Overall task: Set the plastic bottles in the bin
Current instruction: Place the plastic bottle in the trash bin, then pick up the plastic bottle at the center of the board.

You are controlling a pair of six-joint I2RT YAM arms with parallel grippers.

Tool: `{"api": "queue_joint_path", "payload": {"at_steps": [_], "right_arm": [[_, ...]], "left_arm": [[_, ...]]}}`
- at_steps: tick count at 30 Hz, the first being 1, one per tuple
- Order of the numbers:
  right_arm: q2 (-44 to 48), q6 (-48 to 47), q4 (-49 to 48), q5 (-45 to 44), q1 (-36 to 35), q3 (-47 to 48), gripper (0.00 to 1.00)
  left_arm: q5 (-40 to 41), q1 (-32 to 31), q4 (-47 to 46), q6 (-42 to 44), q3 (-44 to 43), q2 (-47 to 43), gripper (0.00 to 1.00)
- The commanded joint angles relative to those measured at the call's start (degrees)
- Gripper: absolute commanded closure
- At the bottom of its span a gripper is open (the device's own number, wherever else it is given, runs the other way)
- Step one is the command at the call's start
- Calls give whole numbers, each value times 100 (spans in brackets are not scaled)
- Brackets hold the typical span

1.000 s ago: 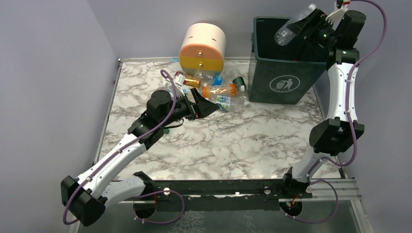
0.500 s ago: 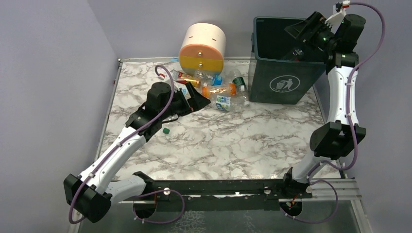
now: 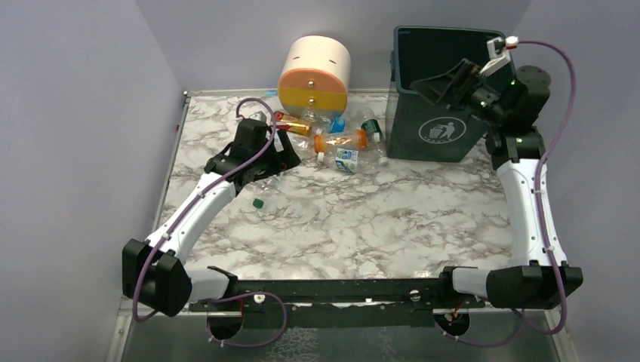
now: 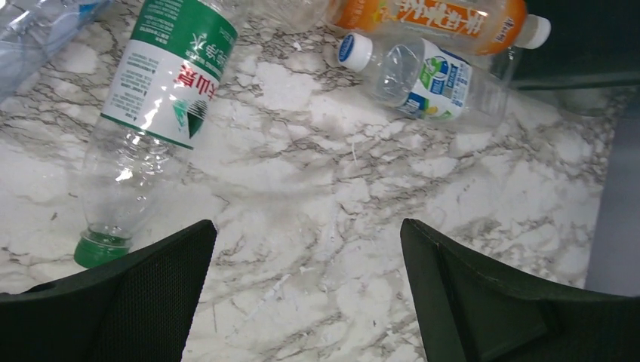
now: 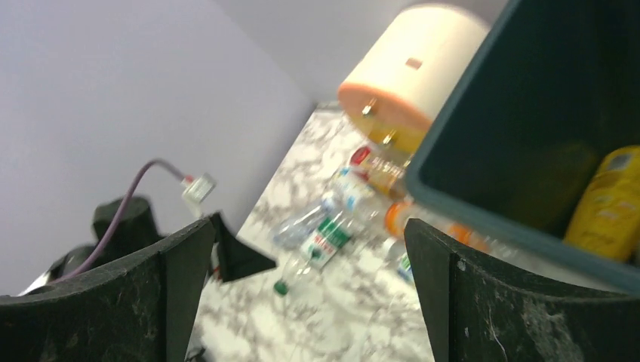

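Left gripper (image 3: 284,148): jaws wide apart, nothing between them, held low over the marble table (image 3: 362,219). Its wrist view (image 4: 308,230) shows bare tabletop in the gap. A clear green-labelled bottle (image 4: 162,83) lies on its side just beyond the finger at the left of that view, its green cap nearest the fingertip. Farther ahead lie a clear bottle with a white cap (image 4: 423,75) and, past it, an orange-filled bottle (image 4: 430,15). The top view cannot separate these so well, the arm covering part of the cluster of plastic bottles (image 3: 343,143), but it too shows the green cap (image 3: 258,202) of the green-labelled bottle.

Right gripper (image 3: 436,81): jaws wide apart and empty, raised at the rim of the bin (image 3: 438,128). Its wrist view (image 5: 308,226), somewhat blurred, looks into the bin (image 5: 468,211) beyond the finger at the right and shows a yellow-orange bottle (image 5: 611,204) inside. From above the bin's interior reads only as dark. The drawer unit (image 3: 315,72) stands farther ahead, with bottles on the table before it.
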State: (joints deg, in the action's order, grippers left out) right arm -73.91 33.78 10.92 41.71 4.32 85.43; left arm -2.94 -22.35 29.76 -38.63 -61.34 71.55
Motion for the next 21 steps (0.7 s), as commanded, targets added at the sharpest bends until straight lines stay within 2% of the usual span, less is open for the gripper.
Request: {"api": "queue_joint_path", "payload": {"at_steps": [1,6,13,21], "right_arm": [[371,153,-195,134,-527,-727,0],[860,50,-25,123,-1084,-1454,0],[1506,-172,292,223,-1115,-2326,1],[1696,-340,450,310,-1117,-2592,0]], "left_arm": [[683,15,48,548,-346,421,1],[1174,16,46,927,-597,894,1],[1656,14,125,1453,-582,1311,1],[1790,16,295,1870,-526,1843,1]]}}
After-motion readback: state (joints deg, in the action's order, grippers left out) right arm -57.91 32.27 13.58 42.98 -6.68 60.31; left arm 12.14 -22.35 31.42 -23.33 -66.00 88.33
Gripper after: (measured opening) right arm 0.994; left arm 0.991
